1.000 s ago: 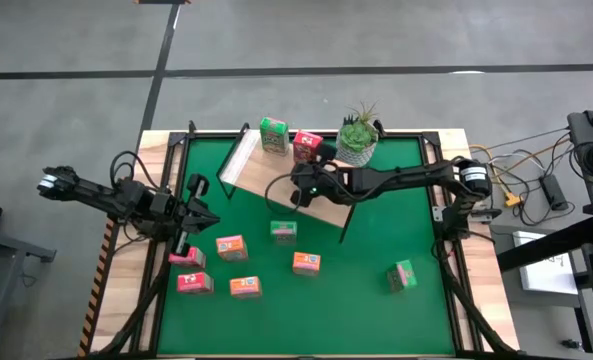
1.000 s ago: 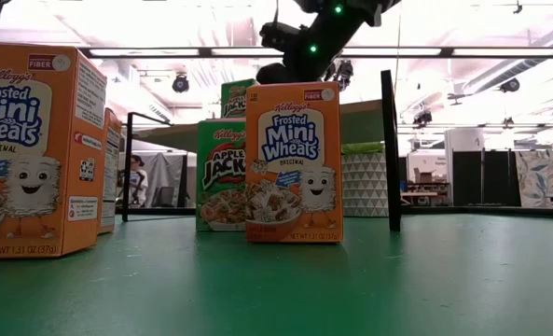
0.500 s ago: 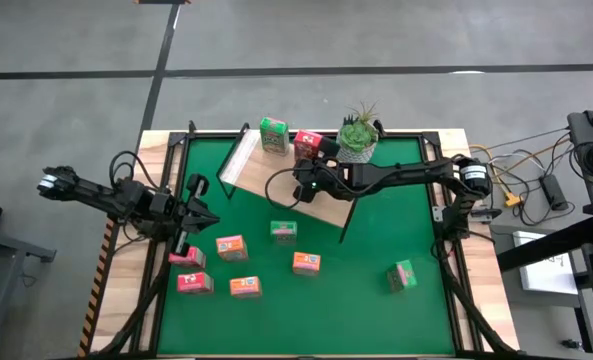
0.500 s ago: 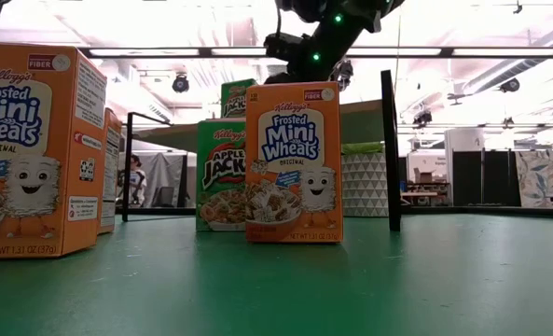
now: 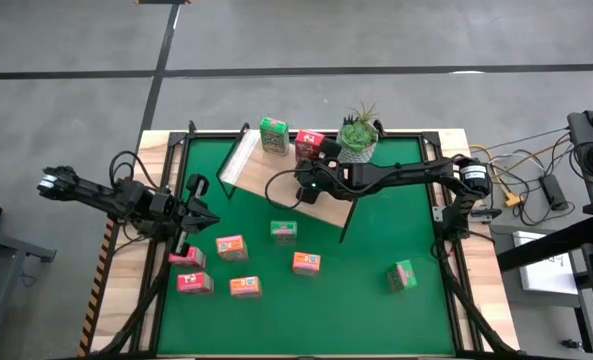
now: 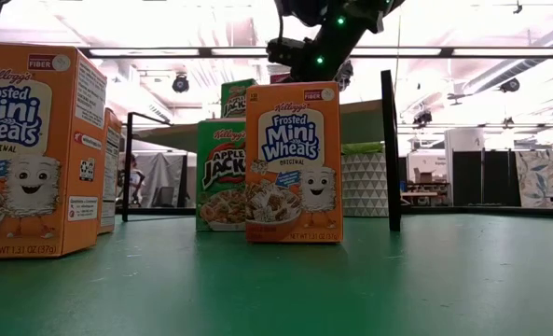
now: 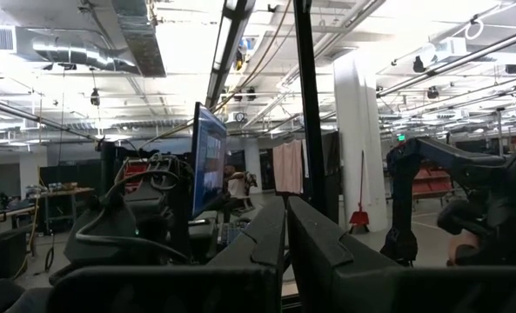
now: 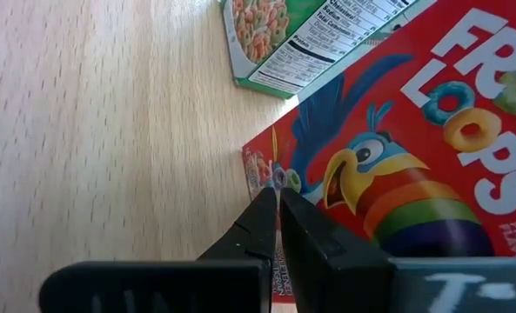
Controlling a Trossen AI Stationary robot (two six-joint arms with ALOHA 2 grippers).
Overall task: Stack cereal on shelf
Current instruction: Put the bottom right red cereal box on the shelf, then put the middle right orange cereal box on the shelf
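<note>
From table level, an orange box is standing nearest, a green box behind it. The overhead view is showing the other boxes scattered across the mat and two on the shelf. The right gripper, fingers pressed together, is hovering over the shelf, seemingly touching the red box there. The left gripper, also pressed shut, is waiting at the mat's left edge.
</note>
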